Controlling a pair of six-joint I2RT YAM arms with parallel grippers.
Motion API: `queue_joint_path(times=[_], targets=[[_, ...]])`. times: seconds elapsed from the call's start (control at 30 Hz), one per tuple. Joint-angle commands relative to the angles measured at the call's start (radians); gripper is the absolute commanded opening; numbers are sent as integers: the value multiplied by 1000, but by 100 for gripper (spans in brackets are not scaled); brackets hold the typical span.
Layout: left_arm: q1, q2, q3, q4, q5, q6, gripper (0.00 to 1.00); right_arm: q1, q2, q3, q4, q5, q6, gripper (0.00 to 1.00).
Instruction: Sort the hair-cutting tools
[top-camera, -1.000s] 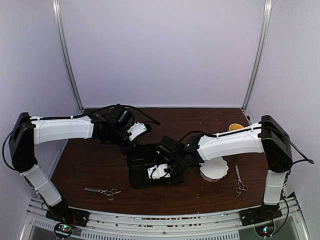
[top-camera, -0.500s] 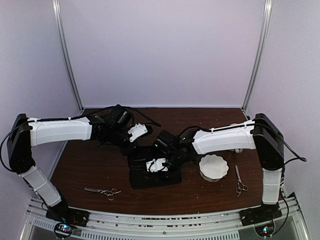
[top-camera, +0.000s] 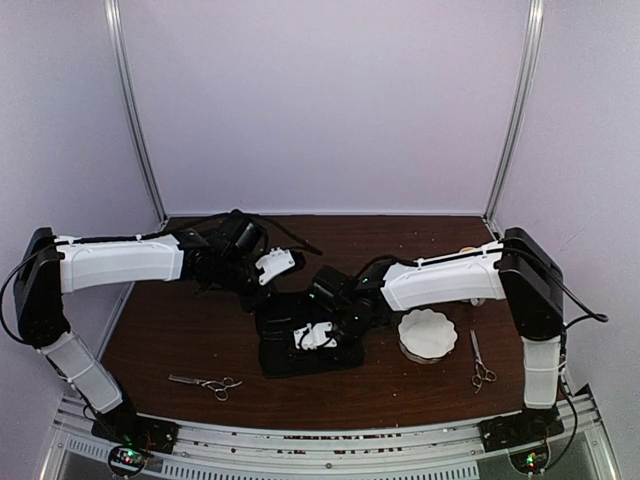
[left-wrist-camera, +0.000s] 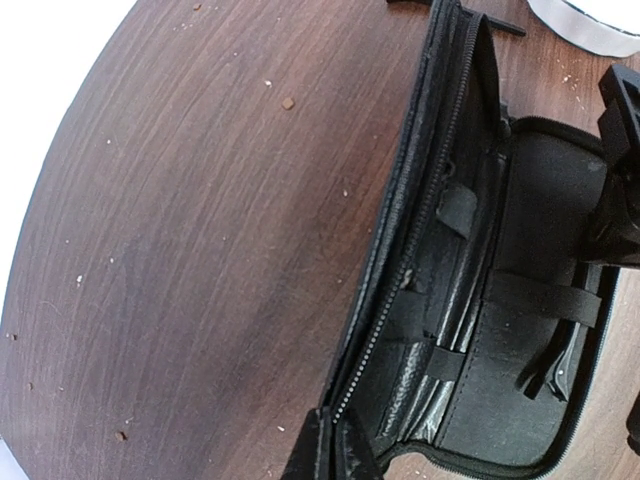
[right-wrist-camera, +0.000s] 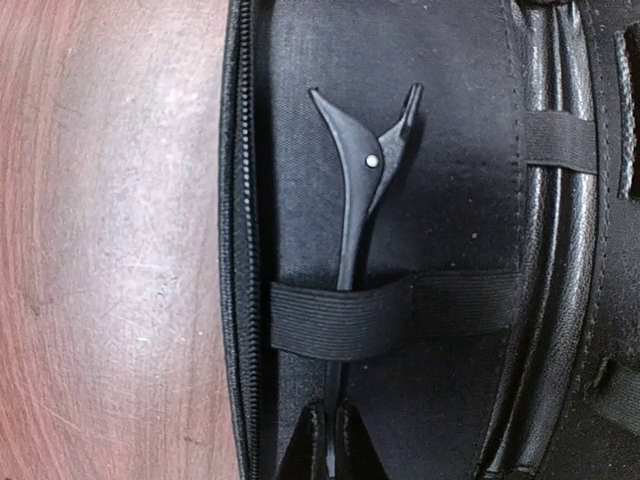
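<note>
While under the case's (right-wrist-camera: 450, 120) strap (right-wrist-camera: 300, 320), black clip (right-wrist-camera: 355, 190), tail in the right gripper's (right-wrist-camera: 328, 425) closed grip

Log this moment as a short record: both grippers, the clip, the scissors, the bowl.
left gripper: shut on the open edge of the zip case
right gripper: shut on the tail of the black clip
black clip: in the case, under an elastic strap
left scissors: on the table, near edge, ungripped
right scissors: on the table, right of the white bowl

Matte black clip (right-wrist-camera: 358, 190), black case (right-wrist-camera: 450, 150) — silver scissors (top-camera: 205, 382), white bowl (top-camera: 427, 335), dark reddish-brown wood-grain table (top-camera: 170, 330).
</note>
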Motion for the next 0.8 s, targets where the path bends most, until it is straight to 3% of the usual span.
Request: queue_joint_path(times=[0.0,0.4,0.5,0.6,0.77], targets=[[-10,-39,-10,37,31,24,0,-33,-15,-38,-12,22,-23,0],[-12,-45,-16,40,18,33,0,-68,-83,-149,-20,48,-80,1],[-14,-45,-17,39,19,38,0,-54,-95,-155,-12,32,-71,15],[-16,-47,-22,37,20,45,0,-28,-136,-174,13,1,-67,22],[-21,-42,-21,31,27,48,0,14,-147,-151,-7,-27,-68,24]])
